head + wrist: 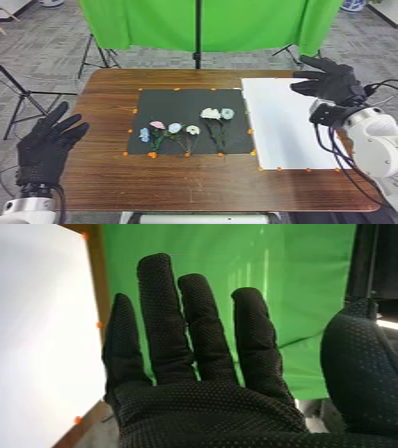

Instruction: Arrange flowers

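Observation:
In the head view, the right hand (pixel 330 80) is over the upper right part of the white sheet (pixel 289 125), open and holding nothing. The right wrist view shows the same right hand (pixel 209 409) with its fingers straight. The left hand (pixel 44 150) is open beside the table's left edge. On the black mat (pixel 173 102) lie several flowers: a blue one (pixel 144 134), a pink one (pixel 157 124), a pale blue one (pixel 175 128) and a cream one (pixel 193 130). Farther right on the mat are a white flower (pixel 210 113) and a pale green one (pixel 227 113), stems toward the robot.
The brown table (pixel 195 187) carries small orange tape pieces (pixel 152 155) around the mat and sheet. Behind it hangs a green cloth (pixel 151 25) on black stands (pixel 198 35). Cables (pixel 342 155) hang along the right arm.

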Motion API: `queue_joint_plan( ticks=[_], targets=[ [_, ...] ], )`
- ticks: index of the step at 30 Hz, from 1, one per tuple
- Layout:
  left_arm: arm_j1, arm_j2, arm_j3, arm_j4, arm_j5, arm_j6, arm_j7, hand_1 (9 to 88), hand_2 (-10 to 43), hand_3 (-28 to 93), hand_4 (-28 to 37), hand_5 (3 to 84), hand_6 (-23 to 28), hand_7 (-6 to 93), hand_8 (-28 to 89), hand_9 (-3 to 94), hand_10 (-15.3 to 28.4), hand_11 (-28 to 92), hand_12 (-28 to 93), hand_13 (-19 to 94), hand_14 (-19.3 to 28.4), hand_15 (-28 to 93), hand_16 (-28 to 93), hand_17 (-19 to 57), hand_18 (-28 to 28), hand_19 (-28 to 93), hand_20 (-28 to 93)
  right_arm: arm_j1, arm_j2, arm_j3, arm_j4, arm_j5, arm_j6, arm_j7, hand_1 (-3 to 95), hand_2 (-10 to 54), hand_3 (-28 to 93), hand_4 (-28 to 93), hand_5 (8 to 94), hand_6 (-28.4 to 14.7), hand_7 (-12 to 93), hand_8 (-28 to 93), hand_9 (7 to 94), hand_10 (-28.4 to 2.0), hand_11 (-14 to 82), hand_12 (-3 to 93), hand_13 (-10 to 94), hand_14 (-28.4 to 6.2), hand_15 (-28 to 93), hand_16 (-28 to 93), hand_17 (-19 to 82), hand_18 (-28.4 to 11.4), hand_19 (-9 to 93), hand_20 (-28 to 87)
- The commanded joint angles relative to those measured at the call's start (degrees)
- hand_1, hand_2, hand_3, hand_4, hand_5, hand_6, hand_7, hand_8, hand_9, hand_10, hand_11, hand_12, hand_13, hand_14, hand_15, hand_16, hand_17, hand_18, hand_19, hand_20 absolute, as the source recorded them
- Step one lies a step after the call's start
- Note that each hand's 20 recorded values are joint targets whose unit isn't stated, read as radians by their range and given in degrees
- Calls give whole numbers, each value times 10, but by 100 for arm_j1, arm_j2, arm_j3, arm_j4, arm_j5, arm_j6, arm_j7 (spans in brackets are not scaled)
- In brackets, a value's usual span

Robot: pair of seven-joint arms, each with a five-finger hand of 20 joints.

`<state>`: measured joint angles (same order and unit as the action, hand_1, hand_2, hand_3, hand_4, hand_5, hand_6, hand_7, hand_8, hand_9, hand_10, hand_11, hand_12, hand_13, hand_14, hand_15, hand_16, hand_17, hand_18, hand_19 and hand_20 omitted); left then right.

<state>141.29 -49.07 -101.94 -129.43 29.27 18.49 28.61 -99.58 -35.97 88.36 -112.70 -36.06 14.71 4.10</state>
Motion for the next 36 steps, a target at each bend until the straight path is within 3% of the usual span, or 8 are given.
queue_joint_plan(
  ticks=[1, 7, 10, 15, 18, 23, 34, 36],
  targets=[
    [-37, -19, 140, 72, -141, 18, 98, 183, 59, 760, -283, 335, 64, 110, -80, 308, 181, 253, 122, 233, 265, 547, -85, -71, 240, 566, 280, -267, -33, 78, 99, 346, 3, -122, 132, 101, 830, -283, 435, 10, 158, -126, 491, -166, 164, 138, 432, -197, 475, 111, 54, -271, 547, 189],
    [-73, -33, 229, 94, -203, 16, 76, 185, 60, 761, -283, 332, 64, 111, -80, 309, 181, 257, 121, 237, 266, 558, -90, -70, 239, 570, 283, -262, -63, 75, 110, 324, -3, -62, 130, 103, 831, -283, 435, 10, 156, -126, 496, -164, 160, 138, 431, -197, 471, 108, 54, -272, 546, 192],
    [-70, -72, 211, 87, -158, -23, -24, 186, 59, 762, -283, 332, 64, 112, -80, 308, 181, 257, 120, 236, 266, 558, -92, -75, 239, 561, 279, -297, -53, 66, 105, 385, -14, -47, 130, 104, 830, -283, 434, 11, 155, -125, 497, -163, 159, 138, 431, -197, 470, 108, 54, -272, 545, 193],
    [-84, -86, 223, 74, -173, 16, -17, 185, 60, 763, -283, 329, 64, 111, -80, 308, 181, 256, 120, 236, 266, 558, -94, -79, 239, 554, 275, -278, -100, 82, 122, 382, -59, 12, 130, 105, 831, -283, 435, 12, 156, -125, 498, -163, 158, 138, 431, -198, 469, 108, 54, -271, 543, 194],
    [-94, -48, 273, 74, -251, 103, 97, 186, 60, 762, -283, 329, 64, 112, -80, 308, 181, 256, 119, 237, 267, 562, -95, -80, 238, 553, 274, -187, -79, 30, 148, 365, -79, 6, 130, 106, 830, -283, 435, 12, 156, -125, 499, -163, 158, 138, 431, -198, 469, 108, 53, -271, 542, 195],
    [-46, -21, 289, 69, -284, 120, 188, 188, 60, 765, -283, 330, 65, 112, -80, 308, 182, 256, 119, 264, 278, 597, -103, -70, 240, 561, 277, -168, -78, -4, 168, 415, -71, -2, 131, 107, 830, -283, 436, 12, 157, -126, 502, -164, 159, 138, 431, -197, 469, 108, 52, -268, 541, 196],
    [-69, -47, 261, 53, -226, 80, 83, 190, 60, 765, -283, 327, 65, 115, -82, 309, 182, 256, 119, 254, 268, 556, -102, -73, 238, 554, 263, -246, -83, 35, 136, 398, -132, 10, 132, 109, 829, -283, 441, 10, 156, -126, 505, -164, 160, 137, 432, -196, 470, 109, 51, -265, 540, 198],
    [-95, -94, 251, 52, -196, 63, -15, 190, 61, 765, -283, 327, 65, 116, -82, 309, 182, 256, 119, 253, 268, 555, -101, -74, 238, 553, 261, -290, -122, 104, 118, 326, -133, 130, 132, 109, 829, -283, 441, 11, 156, -126, 507, -164, 161, 137, 433, -195, 471, 109, 51, -265, 540, 199]
  ],
)
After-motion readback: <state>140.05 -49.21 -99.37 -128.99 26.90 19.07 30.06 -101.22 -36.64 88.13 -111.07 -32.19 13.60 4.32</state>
